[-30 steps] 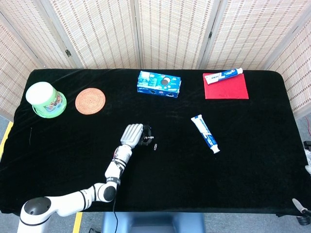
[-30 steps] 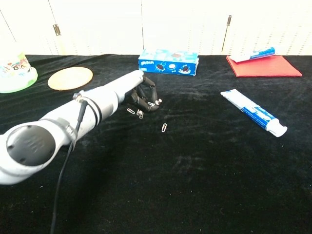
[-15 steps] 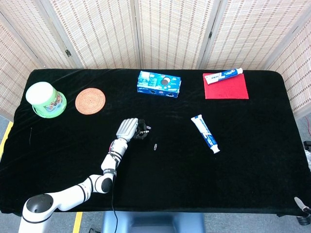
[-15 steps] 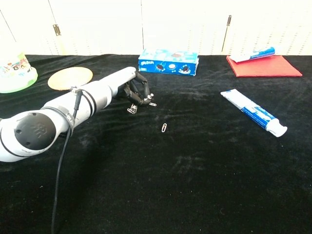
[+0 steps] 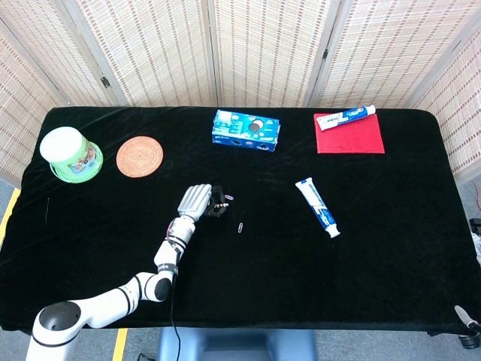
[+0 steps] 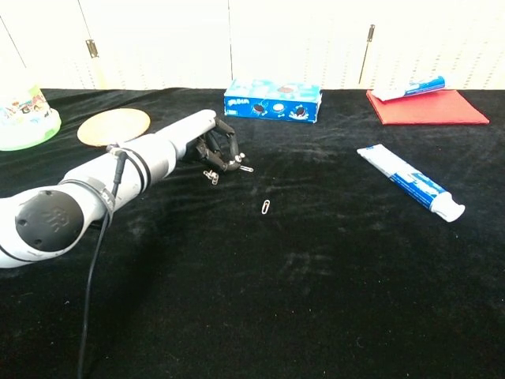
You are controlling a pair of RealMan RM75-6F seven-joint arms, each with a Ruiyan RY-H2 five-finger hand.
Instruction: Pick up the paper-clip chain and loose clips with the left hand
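My left hand (image 5: 199, 201) (image 6: 207, 145) is over the middle of the black table (image 5: 376, 248), its dark fingers curled in around the paper-clip chain (image 6: 211, 174), which dangles just under the fingers. One loose clip (image 6: 246, 167) (image 5: 228, 198) lies on the cloth just right of the fingertips. Another loose silver clip (image 5: 240, 228) (image 6: 267, 207) lies on the cloth, a short way right and nearer than the hand. The right hand shows partly at the right edge of the head view.
A blue biscuit box (image 5: 246, 129) lies behind the hand. A woven coaster (image 5: 140, 156) and a green-lidded tub (image 5: 71, 153) stand at the far left. A toothpaste tube (image 5: 317, 207) lies to the right, another tube (image 5: 346, 116) on a red cloth (image 5: 349, 134) at the back right.
The left hand has drawn back to the left and slightly away, carrying the chain with it. The nearer loose clip on the cloth has stayed where it was.
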